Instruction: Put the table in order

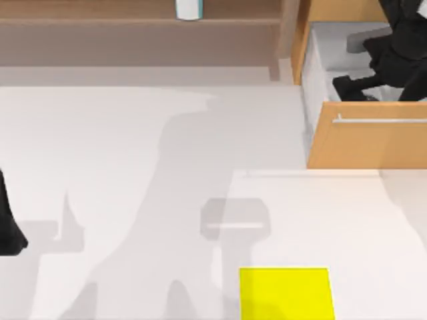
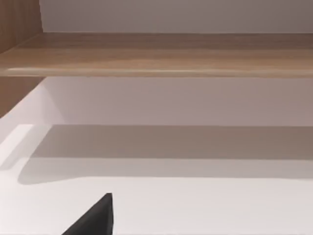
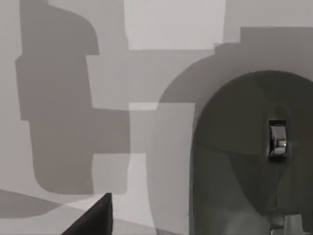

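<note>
Right arm over the open drawer (image 1: 363,137)

Right gripper (image 1: 373,67) hangs inside it above a grey mouse (image 3: 249,156); grip state, can't tell. The table (image 1: 133,167) spreads beside the drawer. Next, likely lowering to grasp the mouse.

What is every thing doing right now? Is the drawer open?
drawer: pulled open, right arm reaching into it.
computer mouse: grey, lying flat inside the drawer, under the right wrist camera.
yellow pad: flat on the table, nothing on it.
white and blue container: standing on the wooden shelf.
left arm: parked at the table's left edge.
</note>
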{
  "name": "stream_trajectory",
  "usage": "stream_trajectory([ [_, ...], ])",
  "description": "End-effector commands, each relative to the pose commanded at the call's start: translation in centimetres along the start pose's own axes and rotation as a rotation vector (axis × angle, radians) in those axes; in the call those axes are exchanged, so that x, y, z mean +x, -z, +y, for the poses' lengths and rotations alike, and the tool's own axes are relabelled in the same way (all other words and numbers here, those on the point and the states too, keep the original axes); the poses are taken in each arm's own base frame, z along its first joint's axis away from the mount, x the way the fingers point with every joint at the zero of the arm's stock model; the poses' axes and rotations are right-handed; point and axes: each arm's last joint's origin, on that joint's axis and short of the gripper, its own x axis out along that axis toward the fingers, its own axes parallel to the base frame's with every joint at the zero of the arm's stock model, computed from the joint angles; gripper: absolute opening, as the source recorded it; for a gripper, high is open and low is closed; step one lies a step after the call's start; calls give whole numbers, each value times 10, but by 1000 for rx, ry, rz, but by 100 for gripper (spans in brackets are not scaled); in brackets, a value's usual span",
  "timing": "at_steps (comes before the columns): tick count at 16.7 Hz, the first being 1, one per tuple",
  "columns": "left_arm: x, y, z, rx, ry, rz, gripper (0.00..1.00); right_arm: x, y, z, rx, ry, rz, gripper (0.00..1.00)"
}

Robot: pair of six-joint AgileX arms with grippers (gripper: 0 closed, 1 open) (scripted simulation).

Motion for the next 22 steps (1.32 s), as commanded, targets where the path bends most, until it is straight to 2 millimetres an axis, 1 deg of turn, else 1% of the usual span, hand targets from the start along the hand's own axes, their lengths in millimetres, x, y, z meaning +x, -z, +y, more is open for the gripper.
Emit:
stream_trajectory([
  [1,0,0,0,0,0,0,100,3,0,0,1,-1,5,100],
  [5,0,0,0,0,0,0,100,3,0,0,1,-1,5,100],
  [18,0,0,0,0,0,0,100,3,0,0,1,-1,5,2],
  [19,0,0,0,0,0,0,100,3,0,0,1,-1,5,0],
  [22,0,0,0,0,0,0,100,3,0,0,1,-1,5,0],
])
